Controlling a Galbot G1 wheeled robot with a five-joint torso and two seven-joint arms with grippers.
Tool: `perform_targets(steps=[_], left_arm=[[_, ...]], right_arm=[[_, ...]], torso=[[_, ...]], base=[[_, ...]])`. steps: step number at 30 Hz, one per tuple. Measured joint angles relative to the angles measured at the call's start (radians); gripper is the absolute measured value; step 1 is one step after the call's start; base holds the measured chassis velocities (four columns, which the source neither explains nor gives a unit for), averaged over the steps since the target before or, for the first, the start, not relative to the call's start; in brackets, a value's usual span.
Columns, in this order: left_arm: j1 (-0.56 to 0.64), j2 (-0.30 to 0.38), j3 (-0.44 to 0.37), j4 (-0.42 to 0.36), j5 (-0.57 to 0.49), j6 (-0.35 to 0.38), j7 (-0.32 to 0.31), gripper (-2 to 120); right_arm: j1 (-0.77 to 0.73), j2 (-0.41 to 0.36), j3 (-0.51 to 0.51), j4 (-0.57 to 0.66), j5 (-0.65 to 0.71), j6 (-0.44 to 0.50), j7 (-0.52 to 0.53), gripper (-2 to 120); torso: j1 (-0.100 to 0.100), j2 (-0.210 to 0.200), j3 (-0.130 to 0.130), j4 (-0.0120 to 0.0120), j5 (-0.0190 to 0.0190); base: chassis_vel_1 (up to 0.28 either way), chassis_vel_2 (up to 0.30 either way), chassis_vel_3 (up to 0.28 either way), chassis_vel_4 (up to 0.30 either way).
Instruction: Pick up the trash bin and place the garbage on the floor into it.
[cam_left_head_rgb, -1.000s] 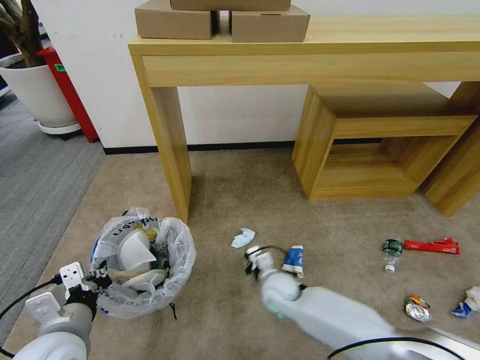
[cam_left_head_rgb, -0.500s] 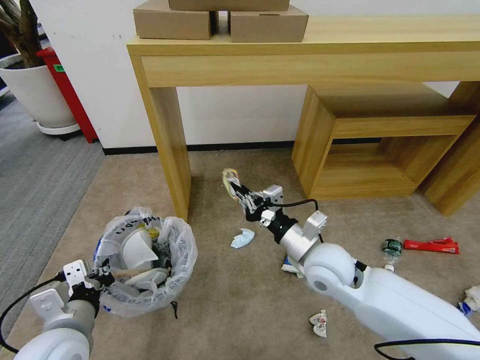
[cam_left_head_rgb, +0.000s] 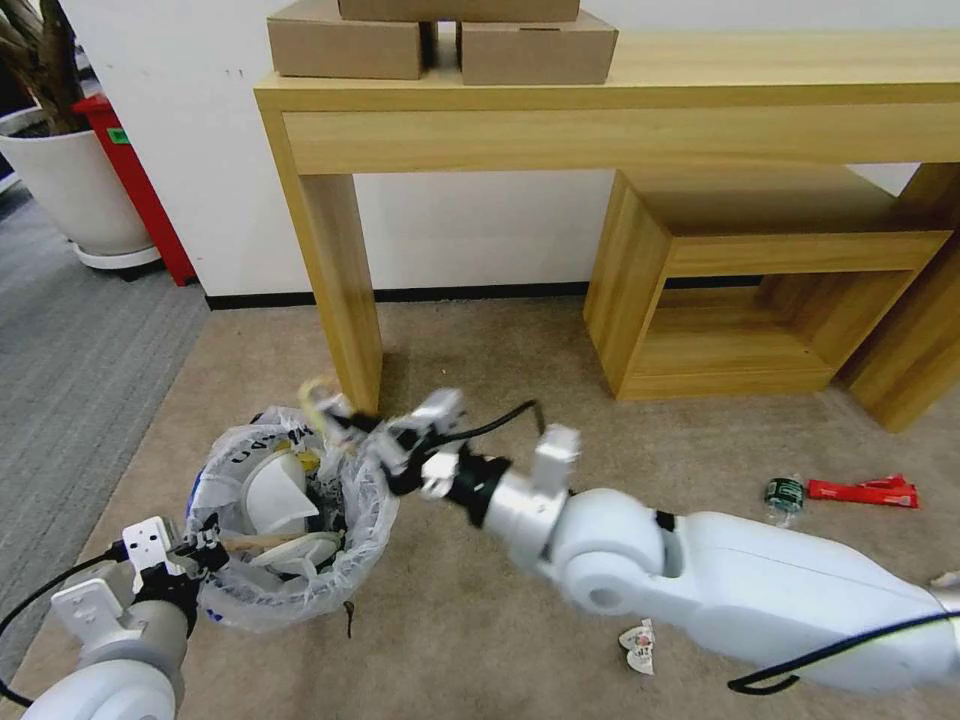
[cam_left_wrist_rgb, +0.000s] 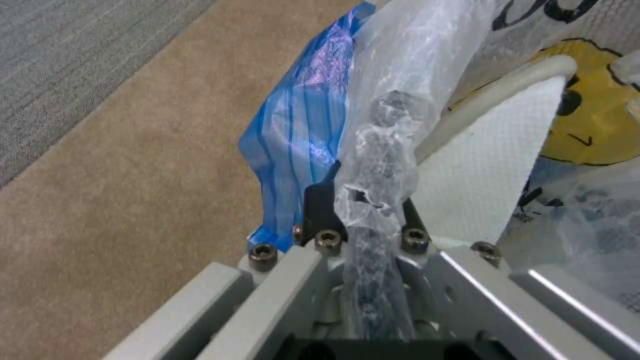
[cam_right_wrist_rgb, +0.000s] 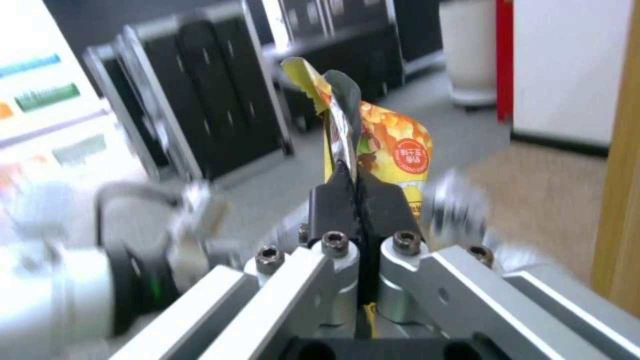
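The right hand (cam_left_head_rgb: 345, 428) pinches a crumpled yellow snack wrapper (cam_right_wrist_rgb: 380, 145) over the 1 o'clock rim of the small round bag-lined trash bin (cam_left_head_rgb: 290, 520). The left hand (cam_left_head_rgb: 195, 560), pressed together, grips the bin's 8 o'clock rim on the beige carpet floor (cam_left_head_rgb: 480, 620).

right hand (cam_left_head_rgb: 345, 432) pinched closed, arm stretched leftward, left hand (cam_left_head_rgb: 190, 560) clamped, arm low

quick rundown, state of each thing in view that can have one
trash bin: upright on the carpet, bag-lined, already holding litter
left end effector: shut on the bin's bagged rim
right end effector: shut on a yellow snack wrapper, above the bin's far rim
green bottle: lying on the carpet
red packet: lying flat beside the bottle
crushed cup: on the carpet by the right arm
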Motion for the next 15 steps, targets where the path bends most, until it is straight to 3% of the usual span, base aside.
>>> perform_targets(steps=[6,15], left_arm=[[0.01,-0.008,-0.005,-0.013,0.001,-0.001,0.0,0],[0.015,-0.013,-0.007,-0.019,0.001,-0.003,0.0,0]], right_arm=[[0.02,0.065,-0.084,-0.093,-0.037,-0.034,0.048,0],[0.03,0.16,-0.129,-0.169,-0.052,-0.049,0.093,0]], torso=[[0.0,0.0,0.0,-0.0002,0.0001],[0.0,0.0,0.0,-0.0002,0.0]], base=[[0.0,0.0,0.0,0.0],[0.0,0.0,0.0,0.0]])
